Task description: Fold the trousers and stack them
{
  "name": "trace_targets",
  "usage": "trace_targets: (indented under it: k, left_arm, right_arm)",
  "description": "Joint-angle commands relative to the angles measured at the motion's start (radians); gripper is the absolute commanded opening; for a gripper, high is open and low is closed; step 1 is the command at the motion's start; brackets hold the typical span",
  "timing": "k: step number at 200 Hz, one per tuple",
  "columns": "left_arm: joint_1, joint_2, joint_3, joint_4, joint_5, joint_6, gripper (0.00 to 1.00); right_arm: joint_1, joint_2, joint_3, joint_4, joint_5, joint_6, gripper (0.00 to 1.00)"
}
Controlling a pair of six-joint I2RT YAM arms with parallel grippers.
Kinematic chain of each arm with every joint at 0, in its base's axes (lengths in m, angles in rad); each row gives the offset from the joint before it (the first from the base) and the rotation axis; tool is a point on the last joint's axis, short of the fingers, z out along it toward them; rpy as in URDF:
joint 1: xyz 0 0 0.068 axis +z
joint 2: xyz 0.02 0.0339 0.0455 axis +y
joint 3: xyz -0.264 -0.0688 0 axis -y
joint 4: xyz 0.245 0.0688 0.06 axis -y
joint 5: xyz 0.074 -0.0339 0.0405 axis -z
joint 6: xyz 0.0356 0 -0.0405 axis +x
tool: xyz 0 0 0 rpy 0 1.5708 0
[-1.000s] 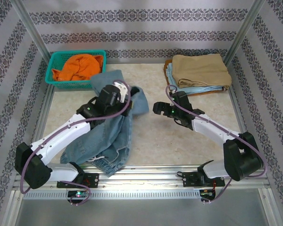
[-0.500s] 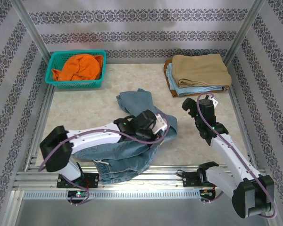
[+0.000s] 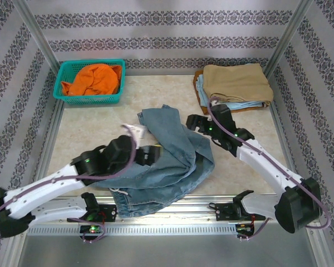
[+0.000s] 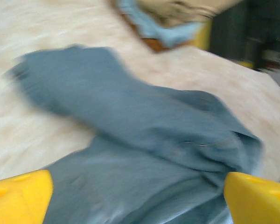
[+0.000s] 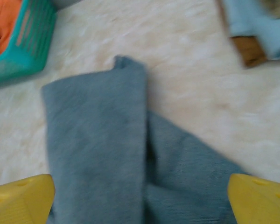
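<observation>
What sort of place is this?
Probably a lab bench staged for laundry folding: a left arm and right arm bolted to a metal-framed table, crumpled jeans between them, a teal basket and a stack of folded garments behind.

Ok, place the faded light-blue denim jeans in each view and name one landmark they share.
Top external: faded light-blue denim jeans crumpled just below centre.
Left wrist: jeans across the middle and bottom.
Right wrist: jeans at lower centre.
Shared landmark: folded tan and pale-blue garment stack, upper right, top centre, top right respectively.
</observation>
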Motion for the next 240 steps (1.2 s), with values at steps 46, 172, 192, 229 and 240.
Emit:
trace_targets:
  k: [46,172,192,229,240]
  left_arm:
    - [0.013,-0.394,-0.281,-0.575,-0.157,-0.675,0.88]
    - [0.013,-0.262,-0.535,-0.331,-0.049,-0.76,0.43]
    - [0.013,-0.284,-0.518,-0.345,-0.073,-0.733,0.0]
    - [0.012,-0.386,-0.412,-0.417,-0.156,-0.617,0.0]
    - [0.013,-0.405,-0.374,-0.432,-0.185,-0.584,0.0]
  right_arm:
    - [0.093,0.082,0.061,-0.223,-0.054,-0.054,0.95]
    - [0.115,-0.035,-0.127,-0.137,-0.275,0.029,0.37]
    - [0.115,-0.062,-0.104,-0.152,-0.256,0.032,0.13]
    - [0.116,-0.168,-0.068,-0.194,-0.191,0.047,0.0]
    - [0.119,-0.219,-0.063,-0.205,-0.171,0.06,0.0]
